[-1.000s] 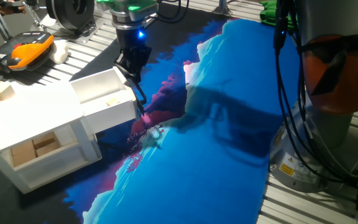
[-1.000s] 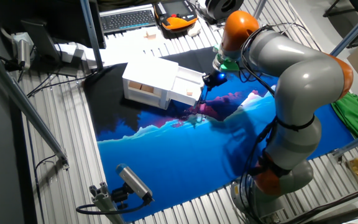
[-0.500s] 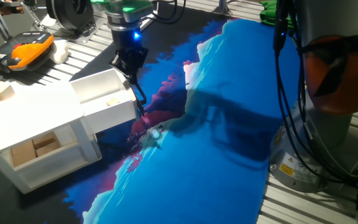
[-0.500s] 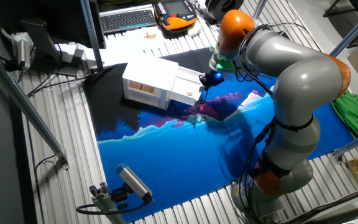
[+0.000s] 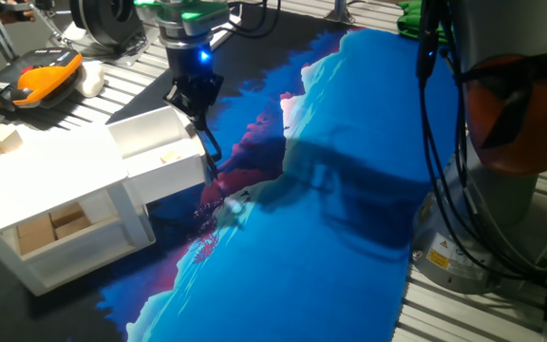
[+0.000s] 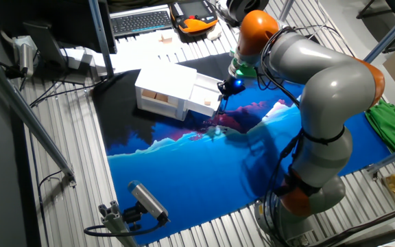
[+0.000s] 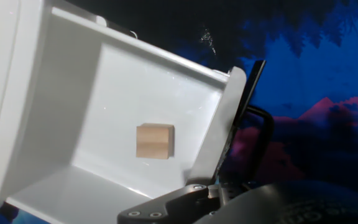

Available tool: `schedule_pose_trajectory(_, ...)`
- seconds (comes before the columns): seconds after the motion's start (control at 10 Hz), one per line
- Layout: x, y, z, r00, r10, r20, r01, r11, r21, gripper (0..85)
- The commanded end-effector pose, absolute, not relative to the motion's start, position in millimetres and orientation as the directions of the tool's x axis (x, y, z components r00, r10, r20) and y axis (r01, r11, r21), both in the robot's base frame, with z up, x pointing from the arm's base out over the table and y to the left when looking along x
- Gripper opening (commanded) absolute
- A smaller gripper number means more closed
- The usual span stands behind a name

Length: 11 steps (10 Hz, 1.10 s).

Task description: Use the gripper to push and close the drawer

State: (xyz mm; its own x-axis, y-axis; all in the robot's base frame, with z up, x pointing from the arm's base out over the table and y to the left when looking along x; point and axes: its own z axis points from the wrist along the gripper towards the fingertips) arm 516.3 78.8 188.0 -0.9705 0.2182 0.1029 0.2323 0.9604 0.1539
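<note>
A: Gripper [image 5: 200, 116] state? B: Cannot tell whether the fingers are parted or together; in the hand view only one finger [image 7: 213, 165] shows, lying against the drawer's front panel beside the black bar handle [image 7: 253, 118]; it clasps nothing that I can see.

A: Where is it? B: At the front of the drawer [image 5: 160, 150], near the far left corner of the bench; blue light lit, green ring above.

A: And the drawer? B: Pulled out from the small white cabinet [image 5: 50, 185], which sits at the bench's left edge on the dark end of the blue mat [image 5: 330, 228]; one wooden cube [image 7: 155, 141] lies inside the drawer; more wooden blocks [image 5: 53, 228] in the lower compartment.

A: Progress? B: Contact looks made; drawer clearly open, interior largely exposed; I judge the push barely begun; most of the travel into the cabinet remains.
</note>
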Motion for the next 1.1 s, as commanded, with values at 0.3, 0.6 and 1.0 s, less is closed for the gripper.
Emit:
schedule_pose_trajectory(0.3, 518.8, 86.4, 191.1, -0.967, 0.229, 0.111, 0.244, 0.958, 0.151, 0.0)
schedule_pose_trajectory(0.6, 520.7, 89.7, 185.6, -0.967, 0.231, 0.107, 0.245, 0.958, 0.151, 0.0)
schedule_pose_trajectory(1.0, 524.2, 102.8, 191.6, -0.961, 0.250, 0.116, 0.265, 0.953, 0.148, 0.0)
